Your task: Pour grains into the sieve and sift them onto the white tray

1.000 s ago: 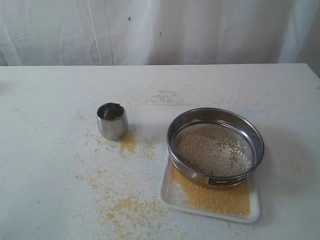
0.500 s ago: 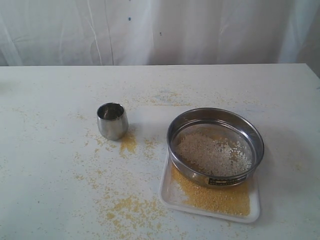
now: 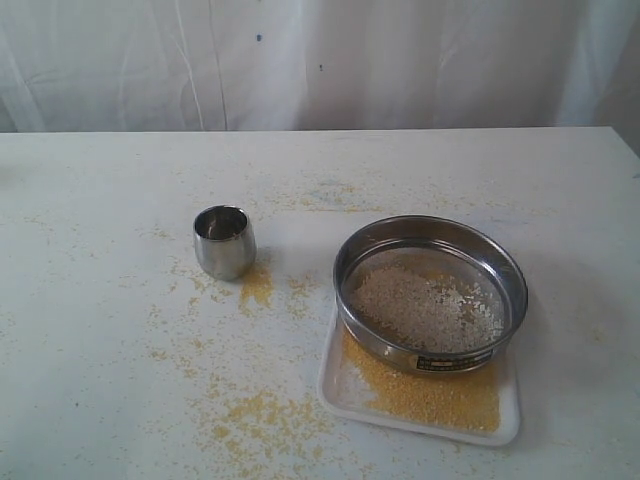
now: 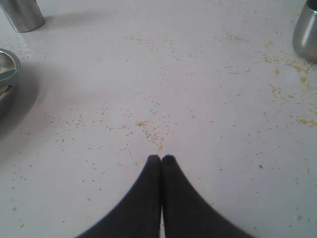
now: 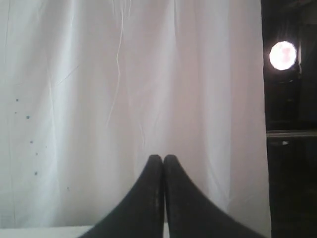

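Note:
The sieve [image 3: 432,358], a wide steel ring, rests on the far part of the white tray [image 3: 343,388] at the right of the exterior view. Whitish coarse grains [image 3: 420,305] lie on its mesh. Golden fine grains [image 3: 432,396] cover the tray's near part. Neither gripper shows in the exterior view. My left gripper [image 4: 161,157] is shut and empty, low over the grain-speckled tabletop; a bit of another steel bowl [image 4: 7,60] shows at that view's edge. My right gripper [image 5: 162,157] is shut and empty, facing a white curtain.
A small rounded steel cup [image 3: 224,241] stands upright left of the sieve, also seen as the cup [image 4: 307,29] in the left wrist view. Spilled yellow grains [image 3: 258,410] litter the table between cup and tray. Another steel cylinder [image 4: 22,14] shows in the left wrist view.

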`<action>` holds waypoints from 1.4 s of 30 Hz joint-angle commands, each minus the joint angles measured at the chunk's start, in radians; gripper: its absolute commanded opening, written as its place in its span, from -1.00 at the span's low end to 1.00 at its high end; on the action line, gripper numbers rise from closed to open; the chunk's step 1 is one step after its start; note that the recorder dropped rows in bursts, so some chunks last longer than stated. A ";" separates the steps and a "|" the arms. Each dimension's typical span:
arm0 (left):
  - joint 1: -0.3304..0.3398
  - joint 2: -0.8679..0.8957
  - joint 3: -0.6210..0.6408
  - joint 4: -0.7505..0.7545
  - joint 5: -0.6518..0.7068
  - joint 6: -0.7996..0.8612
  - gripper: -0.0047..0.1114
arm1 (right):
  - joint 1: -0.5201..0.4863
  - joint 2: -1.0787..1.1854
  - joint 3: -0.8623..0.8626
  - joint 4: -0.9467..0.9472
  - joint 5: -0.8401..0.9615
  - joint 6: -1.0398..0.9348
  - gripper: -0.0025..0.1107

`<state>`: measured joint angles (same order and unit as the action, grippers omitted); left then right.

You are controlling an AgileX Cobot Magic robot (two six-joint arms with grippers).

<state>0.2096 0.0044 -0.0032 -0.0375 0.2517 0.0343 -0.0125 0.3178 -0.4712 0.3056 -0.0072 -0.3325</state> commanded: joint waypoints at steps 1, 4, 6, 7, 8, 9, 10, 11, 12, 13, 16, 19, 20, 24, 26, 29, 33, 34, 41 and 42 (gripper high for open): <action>-0.002 -0.004 0.003 -0.006 0.003 -0.007 -0.92 | 0.036 -0.092 0.027 -0.010 0.083 -0.010 -0.96; -0.002 -0.004 0.003 -0.006 0.003 -0.007 -0.92 | 0.036 -0.150 0.043 -0.007 0.135 -0.012 -0.96; -0.002 -0.004 0.003 -0.006 0.003 -0.007 -0.92 | 0.036 -0.189 0.043 0.021 0.205 0.006 -0.96; -0.002 -0.004 0.003 -0.006 0.003 -0.007 -0.92 | 0.036 -0.209 0.043 0.045 0.249 0.035 -0.96; -0.002 -0.004 0.003 -0.006 0.003 -0.007 -0.92 | 0.036 -0.228 0.043 0.040 0.303 0.051 -0.96; -0.002 -0.004 0.003 -0.006 0.003 -0.007 -0.92 | 0.036 -0.243 0.043 0.033 0.343 0.049 -0.96; -0.002 -0.004 0.003 -0.006 0.003 -0.007 -0.92 | 0.036 -0.257 0.043 0.031 0.387 0.049 -0.96; -0.002 -0.004 0.003 -0.006 0.003 -0.007 -0.92 | 0.036 -0.270 0.043 0.033 0.425 0.049 -0.96; -0.002 -0.004 0.003 -0.006 0.003 -0.007 -0.92 | 0.036 -0.280 0.043 0.033 0.442 0.049 -0.96; -0.002 -0.004 0.003 -0.006 0.003 -0.007 -0.92 | 0.036 -0.293 0.043 0.028 0.436 0.049 -0.96; -0.002 -0.004 0.003 -0.006 0.003 -0.007 -0.92 | 0.036 -0.318 0.043 0.015 0.333 0.049 -0.96; -0.002 -0.004 0.003 -0.006 0.003 -0.007 -0.92 | 0.036 -0.318 0.043 -0.003 0.208 0.045 -0.96; -0.002 -0.004 0.003 -0.006 0.003 -0.007 -0.92 | 0.036 -0.318 0.043 -0.026 0.156 0.045 -0.96; -0.002 -0.004 0.003 -0.006 0.003 -0.007 -0.92 | -0.003 -0.318 0.149 -0.032 -0.187 0.061 -0.96; -0.002 -0.004 0.003 -0.006 0.003 -0.007 -0.92 | -0.061 -0.318 0.236 -0.008 -0.348 0.099 -0.96; -0.002 -0.004 0.003 -0.006 0.003 -0.007 -0.92 | -0.111 -0.318 0.372 0.004 -0.521 0.146 -0.96; -0.002 -0.004 0.003 -0.006 0.003 -0.007 -0.92 | -0.131 -0.318 0.471 -0.199 -0.405 0.394 -0.96; -0.002 -0.004 0.003 -0.006 0.003 -0.007 -0.92 | -0.131 -0.318 0.471 -0.269 -0.319 0.472 -0.96; -0.002 -0.004 0.003 -0.006 0.003 -0.007 -0.92 | -0.108 -0.318 0.471 -0.520 0.094 0.607 -0.96; -0.002 -0.004 0.003 -0.006 0.003 -0.007 -0.92 | -0.089 -0.318 0.471 -0.520 0.130 0.580 -0.96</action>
<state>0.2096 0.0044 -0.0032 -0.0375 0.2517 0.0343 -0.1300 0.0044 -0.0031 -0.1716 0.0233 0.2767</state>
